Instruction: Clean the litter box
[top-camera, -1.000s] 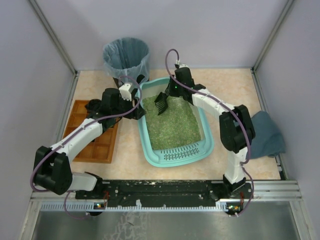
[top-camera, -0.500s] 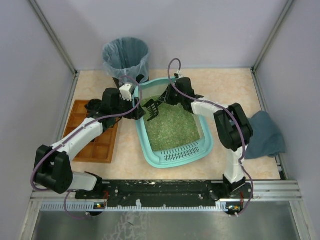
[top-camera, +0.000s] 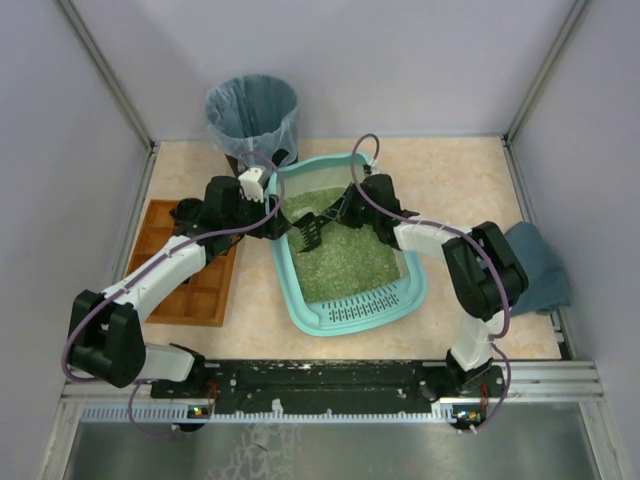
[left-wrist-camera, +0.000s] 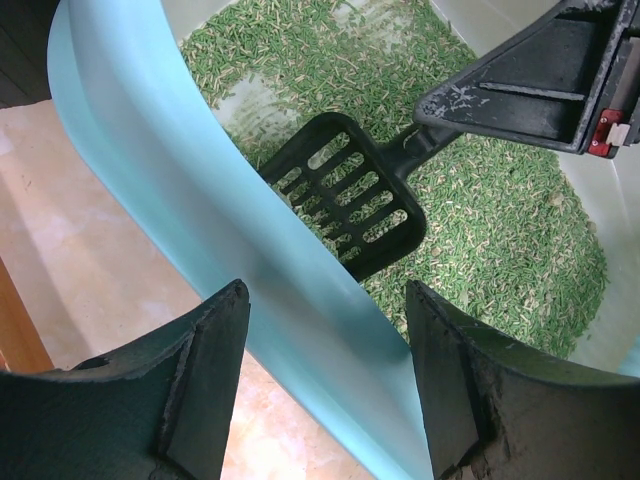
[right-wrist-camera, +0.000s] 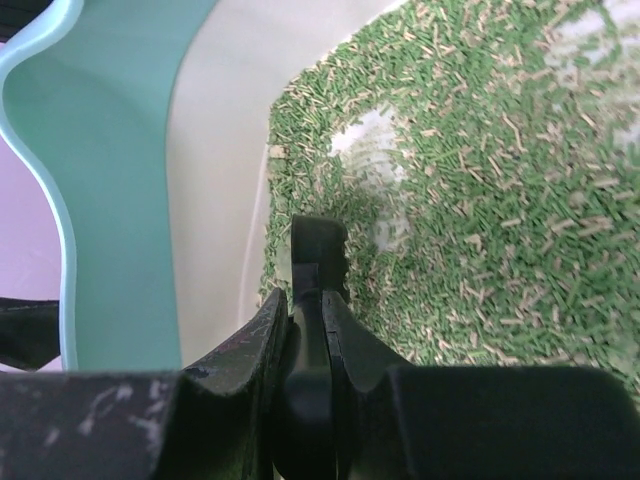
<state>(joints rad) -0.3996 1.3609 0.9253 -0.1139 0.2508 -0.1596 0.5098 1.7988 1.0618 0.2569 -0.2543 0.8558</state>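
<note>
The litter box (top-camera: 355, 308) sits mid-table, its grate lip toward the near edge. Your left gripper (left-wrist-camera: 325, 325) clamps the box's left rim; brace it there. Your right gripper (right-wrist-camera: 308, 305) pinches the handle of the slotted scoop (left-wrist-camera: 345, 195): run the blade shallow along that wall, then sift before lifting.

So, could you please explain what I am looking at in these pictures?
Two robot arms are bolted at the near edge of a beige table. One picture looks down from above; the other two come from a camera on each wrist. You can see a large teal plastic litter box of green granules, a brown wooden compartment tray, a black bin with a blue-grey bag and a grey-blue cloth. The left hand straddles the box's side wall and seems to clamp it. The right hand is shut on the handle of a black slotted plastic scoop, its blade inside the box near that wall.
</note>
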